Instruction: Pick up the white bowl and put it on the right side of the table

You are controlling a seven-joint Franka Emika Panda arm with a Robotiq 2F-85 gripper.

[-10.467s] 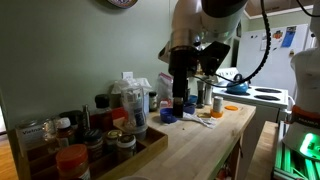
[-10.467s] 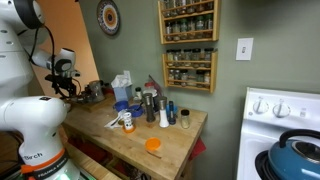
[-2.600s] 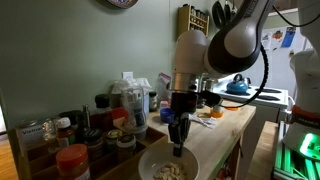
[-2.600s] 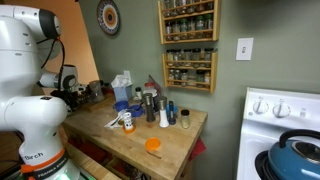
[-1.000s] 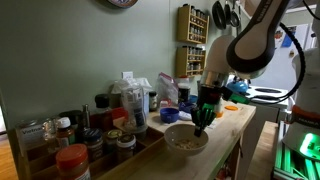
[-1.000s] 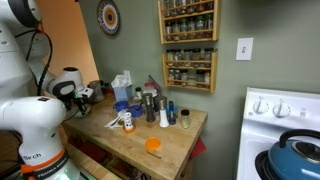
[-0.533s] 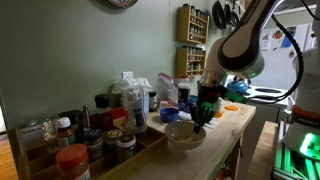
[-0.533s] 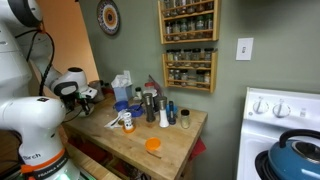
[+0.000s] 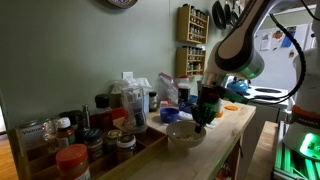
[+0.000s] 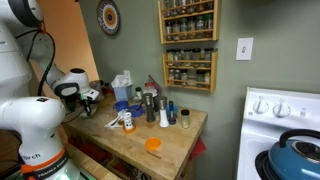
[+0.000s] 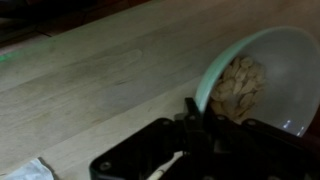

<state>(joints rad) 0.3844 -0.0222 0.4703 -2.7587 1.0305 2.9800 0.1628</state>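
The end effector (image 9: 203, 119) is clenched on the rim of the white bowl (image 9: 185, 136), low over the desk (image 9: 216, 142). Best to lower it level until it rests flat, and only then release.

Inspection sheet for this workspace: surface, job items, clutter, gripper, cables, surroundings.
Surface: the table, light wood, bare beside the bowl.
Job's things: the white bowl, tan pieces inside, gripped at its rim; lifted or resting, cannot tell.
Clutter: spice jars, small blue bowl, flat orange object.
Gripper: gripper shut on the white bowl.
Cables: black cable looping beside the arm.
Surroundings: stove, blue kettle, wall spice racks.
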